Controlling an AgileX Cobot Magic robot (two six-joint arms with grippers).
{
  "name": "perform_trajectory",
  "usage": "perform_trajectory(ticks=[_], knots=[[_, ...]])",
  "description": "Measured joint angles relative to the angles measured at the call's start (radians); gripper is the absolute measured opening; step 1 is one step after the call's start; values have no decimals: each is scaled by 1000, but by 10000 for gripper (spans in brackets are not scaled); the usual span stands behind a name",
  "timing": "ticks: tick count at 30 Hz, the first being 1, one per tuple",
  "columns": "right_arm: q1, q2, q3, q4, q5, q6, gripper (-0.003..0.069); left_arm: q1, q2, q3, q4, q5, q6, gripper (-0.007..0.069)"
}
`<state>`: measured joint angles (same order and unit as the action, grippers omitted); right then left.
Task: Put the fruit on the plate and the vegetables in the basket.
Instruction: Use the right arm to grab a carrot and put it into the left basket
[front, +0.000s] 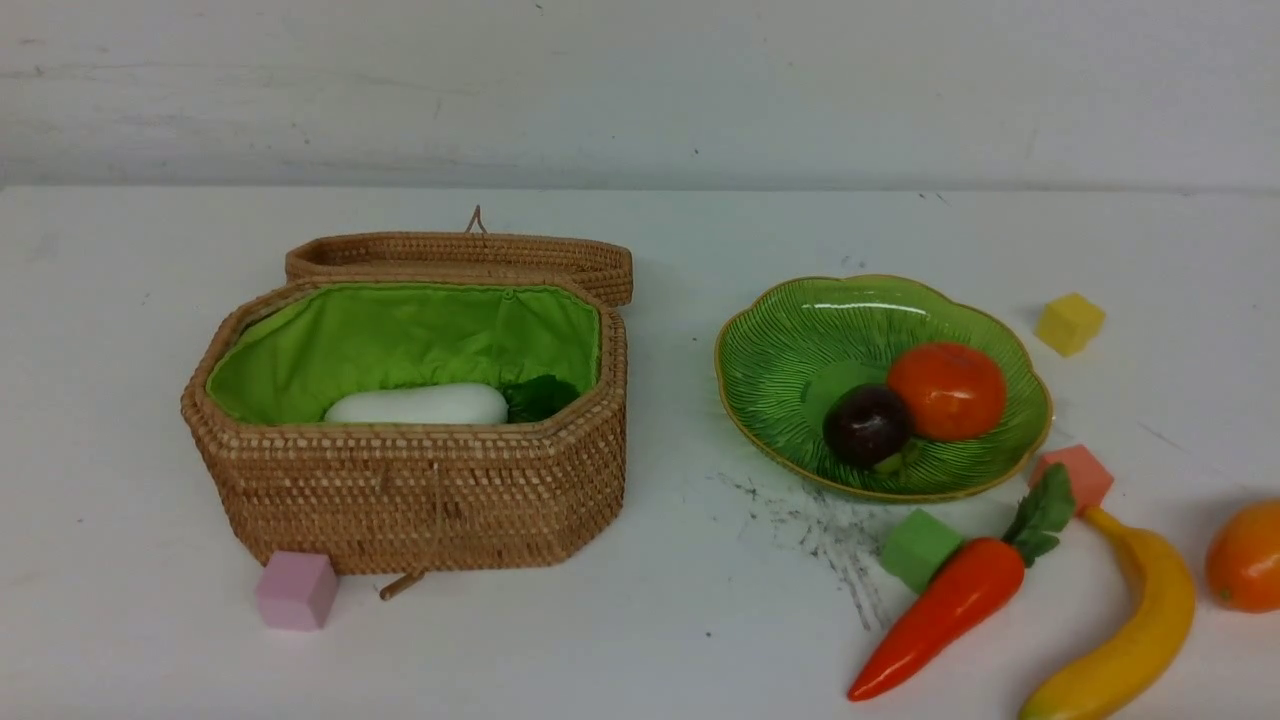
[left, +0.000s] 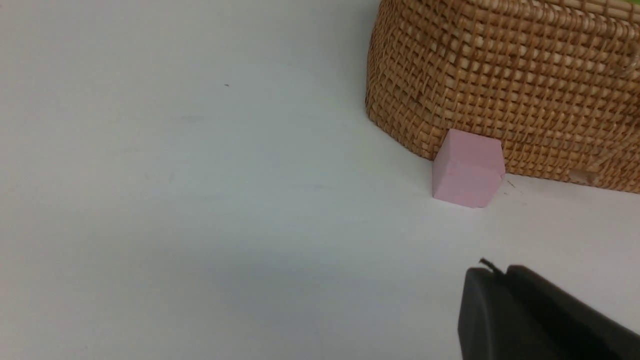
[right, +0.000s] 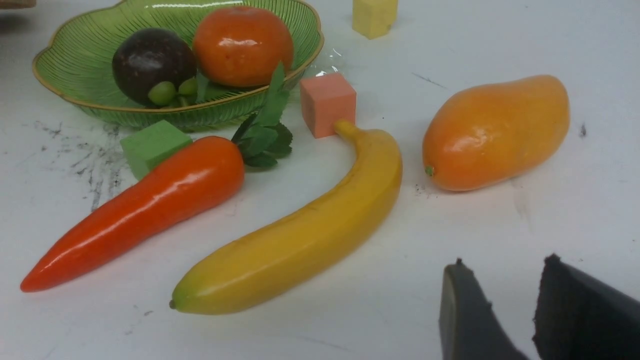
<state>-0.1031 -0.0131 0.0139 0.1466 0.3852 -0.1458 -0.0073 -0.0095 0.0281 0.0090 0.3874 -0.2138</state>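
In the front view, the basket (front: 400, 500) stood at the left of the frame with its lid thrown back, and the white radish (front: 415, 404) lay inside on the green lining. The plate (front: 790, 340) was to the right of centre and held the round orange fruit (front: 946, 390) and the dark purple fruit (front: 866, 424), which touched each other. In the lower right corner, three things lay on the table, not yet sorted: the carrot (front: 945, 610), the banana (front: 1130, 630) beside it, and the mango (front: 1245, 570) at the right edge. I could not see any eggplant.

No arm appeared in the front view. The left gripper (left: 500, 275) was closed and empty, low over the table near the pink cube (left: 467, 167). The right gripper (right: 505, 262) had its jaws apart and held nothing, at the lower right of its own view, with the banana and the mango close ahead.

I judge that the task was between two picks. The next move probably belongs to the right arm. It should take the banana or the mango across the middle, and should not push the carrot or the green cube (front: 918, 548).
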Motion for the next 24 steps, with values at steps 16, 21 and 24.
perform_trajectory(ticks=[16,21,24], knots=[[0,0,12,257,-399,0,238,0,0,0,0,0,0,35],[0,0,12,359,-519,4,238,0,0,0,-1,0,0,39],[0,0,-6,401,-521,37,238,0,0,0,-1,0,0,40]])
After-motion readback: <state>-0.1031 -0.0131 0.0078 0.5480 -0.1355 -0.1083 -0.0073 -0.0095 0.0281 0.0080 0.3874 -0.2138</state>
